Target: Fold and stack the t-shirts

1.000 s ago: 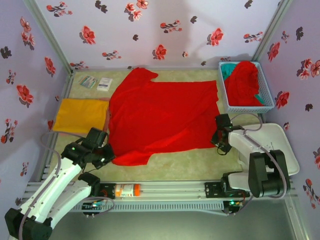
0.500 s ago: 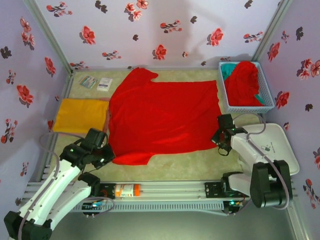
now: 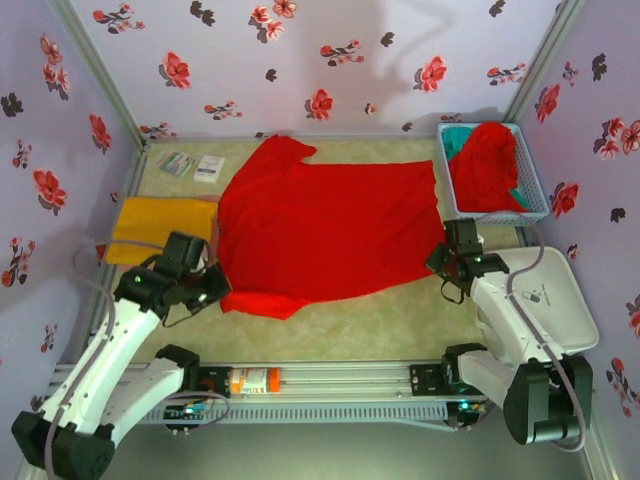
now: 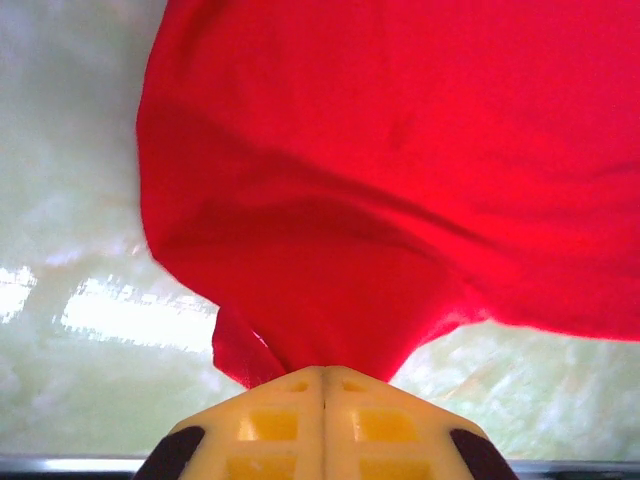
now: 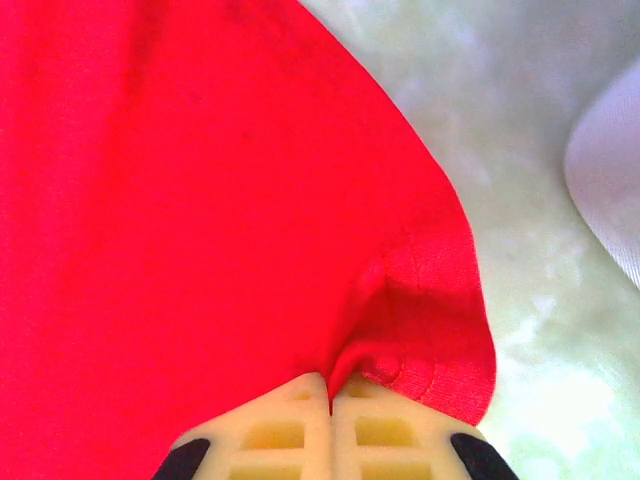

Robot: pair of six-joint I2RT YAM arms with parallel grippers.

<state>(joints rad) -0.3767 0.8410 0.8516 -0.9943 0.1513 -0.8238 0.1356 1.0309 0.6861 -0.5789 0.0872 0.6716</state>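
Pinching red t-shirt (image 3: 325, 225) by its near edge | left hand (image 4: 322, 372) and right hand (image 5: 330, 385) each clamped on it | advice: raise both evenly, edge taut, carry across.

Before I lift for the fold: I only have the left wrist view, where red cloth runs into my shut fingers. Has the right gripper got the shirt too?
Observer: Yes. The right gripper is shut on a hemmed corner of the spread red t-shirt.
Operator: What lies to the left of that shirt?
Observer: An orange-yellow t-shirt, folded flat, right beside the red one's left edge.
Operator: Anything more waiting to be folded?
Observer: At the far right, a blue mesh basket holds a bunched red t-shirt with teal cloth beneath it.
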